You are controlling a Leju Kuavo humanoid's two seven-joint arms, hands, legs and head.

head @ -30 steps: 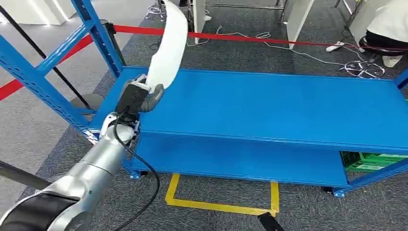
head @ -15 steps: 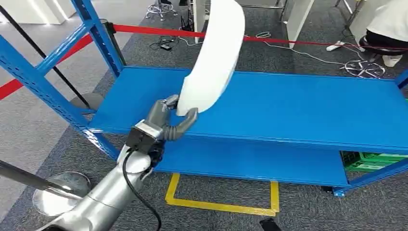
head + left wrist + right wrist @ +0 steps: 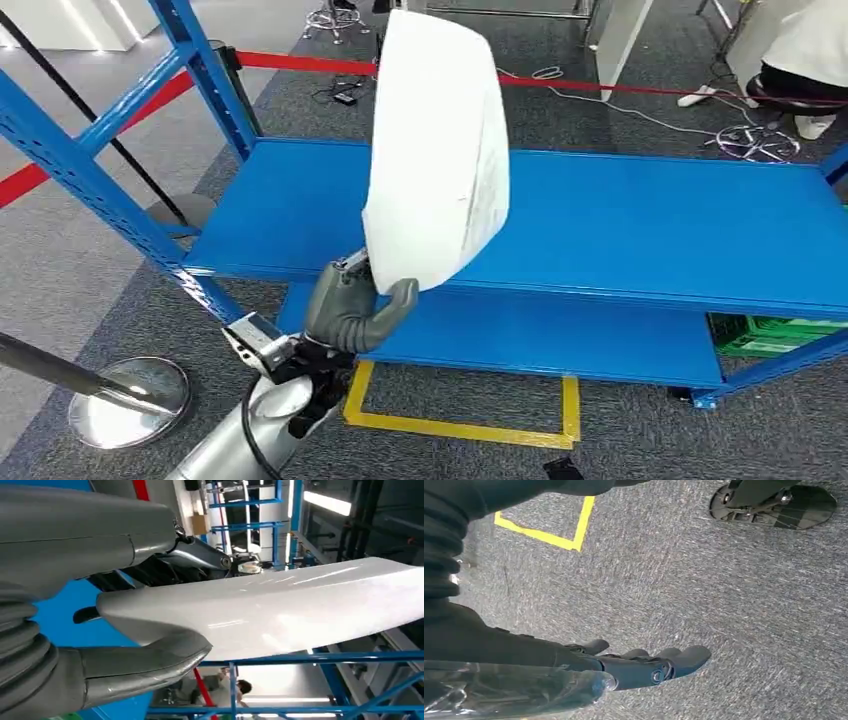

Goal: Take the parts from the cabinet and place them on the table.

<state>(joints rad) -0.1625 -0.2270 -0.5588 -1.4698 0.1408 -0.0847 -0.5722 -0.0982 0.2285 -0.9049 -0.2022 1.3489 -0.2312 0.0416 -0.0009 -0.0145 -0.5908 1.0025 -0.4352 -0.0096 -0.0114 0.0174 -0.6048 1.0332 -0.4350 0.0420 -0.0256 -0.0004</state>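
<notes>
Carrying is the step in hand, as I judge it: my left hand (image 3: 352,308) grips the lower edge of the white curved panel (image 3: 437,150), thumb under and fingers behind, and holds it upright in front of the blue shelf (image 3: 640,230), clear of the shelf surface. My right hand (image 3: 644,665) hangs low over the grey carpet (image 3: 724,590), fingers loosely extended; something clear and glossy lies against it, and I cannot tell whether it holds that. Next, I reckon, I must turn toward the table and keep the tall panel from tipping.
</notes>
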